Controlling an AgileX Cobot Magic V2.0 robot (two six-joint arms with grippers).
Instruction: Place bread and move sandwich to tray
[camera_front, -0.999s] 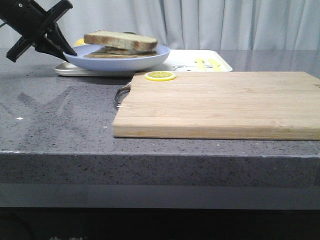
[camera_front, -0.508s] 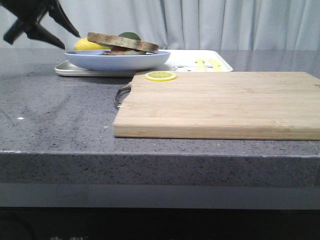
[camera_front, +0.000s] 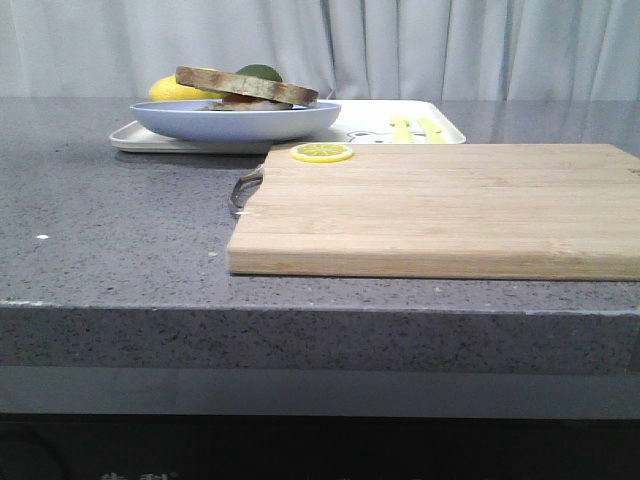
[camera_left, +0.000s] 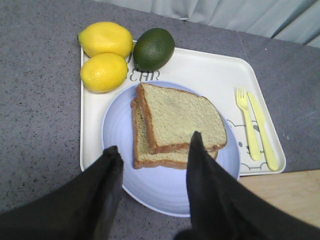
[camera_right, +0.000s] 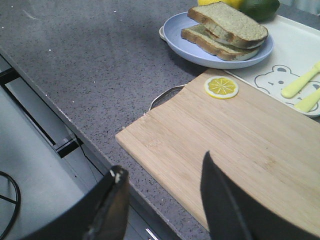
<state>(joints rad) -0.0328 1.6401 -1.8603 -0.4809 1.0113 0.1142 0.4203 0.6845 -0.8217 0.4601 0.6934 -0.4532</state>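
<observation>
The sandwich (camera_left: 150, 156) lies as a stack on a pale blue plate (camera_left: 160, 192), and the plate rests on the white tray (camera_left: 210, 70). The bread (camera_left: 180, 117), brown-crusted with a greenish-tan face, is the top slice, skewed over the lower one. From the front the bread (camera_front: 245, 84) tilts slightly above the plate (camera_front: 230, 122) and the tray (camera_front: 370, 120). My left gripper (camera_left: 154, 141) hangs open above the plate's near side, holding nothing. My right gripper (camera_right: 164, 164) is open over the cutting board's near corner, far from the sandwich (camera_right: 225, 30). Neither gripper shows in the front view.
Two lemons (camera_left: 106, 39) and an avocado (camera_left: 154, 48) sit on the tray's far corner. A yellow fork and knife (camera_left: 247, 125) lie on its other end. A wooden cutting board (camera_front: 450, 205) carries a lemon slice (camera_front: 321, 152) just in front of the tray.
My left gripper left the plate's left rim, rose up and left, and went out of the front view. The plate and sandwich have settled lower on the tray.
</observation>
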